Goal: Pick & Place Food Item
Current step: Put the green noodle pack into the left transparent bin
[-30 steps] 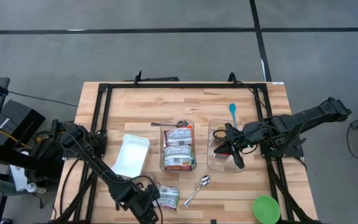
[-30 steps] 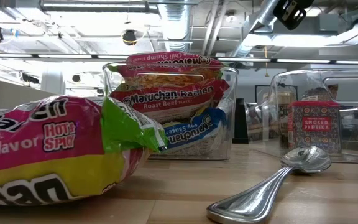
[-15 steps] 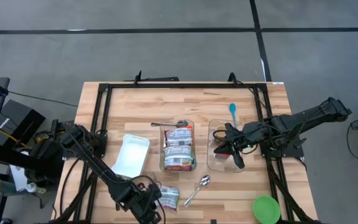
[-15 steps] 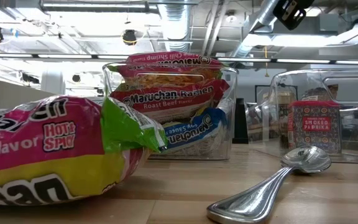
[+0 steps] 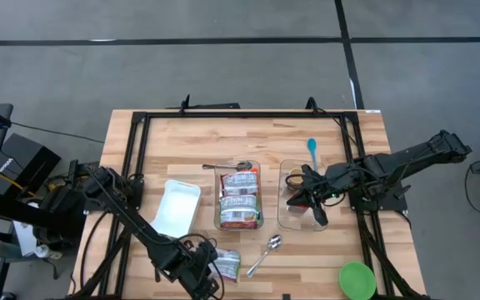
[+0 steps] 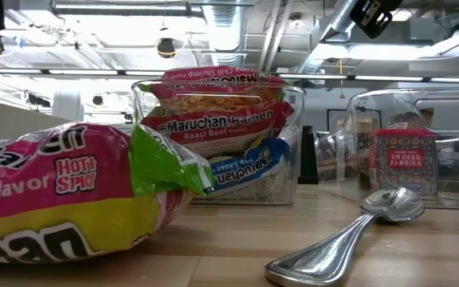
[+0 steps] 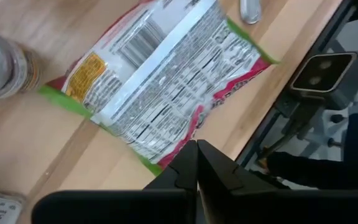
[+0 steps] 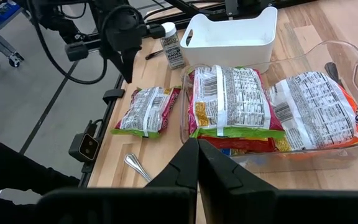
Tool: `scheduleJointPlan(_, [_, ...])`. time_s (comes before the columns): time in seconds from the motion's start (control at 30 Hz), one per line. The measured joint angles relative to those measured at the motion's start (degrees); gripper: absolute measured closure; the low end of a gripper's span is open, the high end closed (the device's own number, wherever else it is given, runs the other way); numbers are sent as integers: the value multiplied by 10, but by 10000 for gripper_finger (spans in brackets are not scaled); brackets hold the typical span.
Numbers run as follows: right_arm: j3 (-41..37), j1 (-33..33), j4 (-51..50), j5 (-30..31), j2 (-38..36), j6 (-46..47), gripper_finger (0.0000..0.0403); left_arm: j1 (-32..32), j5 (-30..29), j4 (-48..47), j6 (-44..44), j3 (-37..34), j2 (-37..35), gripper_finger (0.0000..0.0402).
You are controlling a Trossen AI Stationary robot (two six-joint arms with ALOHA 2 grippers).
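From above I saw the left pincer [image 5: 204, 279] closed just beside the loose ramen packet [image 5: 227, 263] at the bench's [image 5: 182, 142] near edge, while the right pincer [image 5: 303, 198], also closed, hung over the right clear bin [image 5: 283, 218].

The loose ramen packet [image 6: 70, 199] by the table's front edge is pink with a yellow band and green ends; its back [image 7: 166, 81] is white with black print. In the clear bin [image 5: 240, 198] the packets are red, orange and blue. A white tray [image 5: 177, 207] sits on the pale striped wood table [image 5: 182, 142]. The paprika tin [image 6: 403, 163] is dark red. One spoon [image 5: 312, 150] is turquoise, another [image 6: 349, 239] is shiny silver, and the lid [image 5: 357, 279] is green. Both arms are black.
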Motion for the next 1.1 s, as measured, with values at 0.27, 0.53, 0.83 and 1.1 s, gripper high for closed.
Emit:
scheduleJointPlan(0.27, [0, 0, -1, 0, 0, -4, 403, 0, 47, 15, -1, -1, 26, 402])
scheduleJointPlan(0.53, [0, 0, 0, 0, 0, -5, 403, 0, 76, 27, 18, -1, 52, 402])
scheduleJointPlan(0.83, [0, 0, 0, 0, 0, -5, 403, -3, 75, 22, 45, -2, 52, 401])
scheduleJointPlan(1.1, [0, 0, 1, 0, 0, -5, 403, -4, 98, 1, 48, -2, 52, 338])
